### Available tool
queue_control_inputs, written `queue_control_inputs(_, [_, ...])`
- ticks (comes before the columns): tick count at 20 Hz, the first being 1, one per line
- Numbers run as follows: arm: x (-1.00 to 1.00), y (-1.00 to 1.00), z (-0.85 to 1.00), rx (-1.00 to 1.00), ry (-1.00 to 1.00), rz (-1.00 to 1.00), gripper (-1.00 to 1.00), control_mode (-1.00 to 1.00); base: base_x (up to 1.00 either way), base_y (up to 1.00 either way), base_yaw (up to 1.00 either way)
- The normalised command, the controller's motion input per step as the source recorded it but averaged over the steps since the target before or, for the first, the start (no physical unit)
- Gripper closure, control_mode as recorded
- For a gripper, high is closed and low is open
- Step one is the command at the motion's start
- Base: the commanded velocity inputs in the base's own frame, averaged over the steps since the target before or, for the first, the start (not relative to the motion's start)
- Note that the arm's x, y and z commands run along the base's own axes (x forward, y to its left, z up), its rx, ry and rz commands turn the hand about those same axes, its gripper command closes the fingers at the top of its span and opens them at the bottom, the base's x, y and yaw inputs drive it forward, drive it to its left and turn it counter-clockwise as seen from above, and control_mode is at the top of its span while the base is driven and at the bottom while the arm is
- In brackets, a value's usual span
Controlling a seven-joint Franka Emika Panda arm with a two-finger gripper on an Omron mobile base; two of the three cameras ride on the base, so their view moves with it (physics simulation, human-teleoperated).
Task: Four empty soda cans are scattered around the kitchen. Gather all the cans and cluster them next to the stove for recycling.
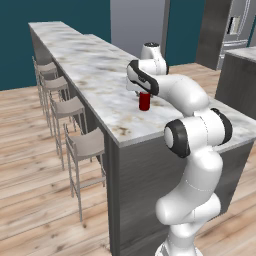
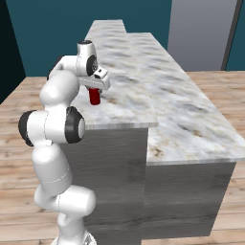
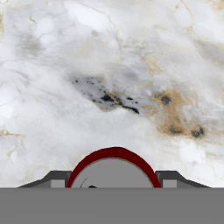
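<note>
A white robot arm reaches down over a long marble-topped bench [image 1: 95, 80] in a simulated kitchen, its end effector [image 3: 113, 180] lowered around a small red cylindrical soda can with a silvery top [image 1: 144, 102]. The can stands upright on the bench near its front edge, near the closest of the grey bar stools [image 1: 82, 145] on the left side. In the hand view the can's red rim and grey lid sit squarely between the two dark fingertips [image 3: 57, 178], one on each side and hard against the rim; the end effector appears to be closing on the can, though whether the pads have fully seated cannot be told.

The step in hand looks to be the pickup of one of four cans bound for the stove. Done well, it calls for letting the fingers finish their squeeze before any lift, keeping the can centred as it is now, then raising it straight up so the base clears the marble without tipping. A thin empty can is light and may dent or slip, so a firm but modest grip low enough on the body would serve best.
</note>
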Motion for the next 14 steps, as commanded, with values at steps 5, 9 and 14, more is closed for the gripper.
queue_control_inputs(5, [-0.04, -0.02, -0.06, 0.02, 0.01, -0.06, 1.0, -1.0, 0.0, 0.0, 0.0])
queue_control_inputs(9, [-0.01, -0.01, 0.0, 0.0, 0.0, -0.04, 1.0, -1.0, 0.0, 0.0, 0.0])
queue_control_inputs(14, [-0.11, -0.01, 0.17, 0.0, 0.01, -0.02, 1.0, -1.0, 0.0, 0.0, 0.0])
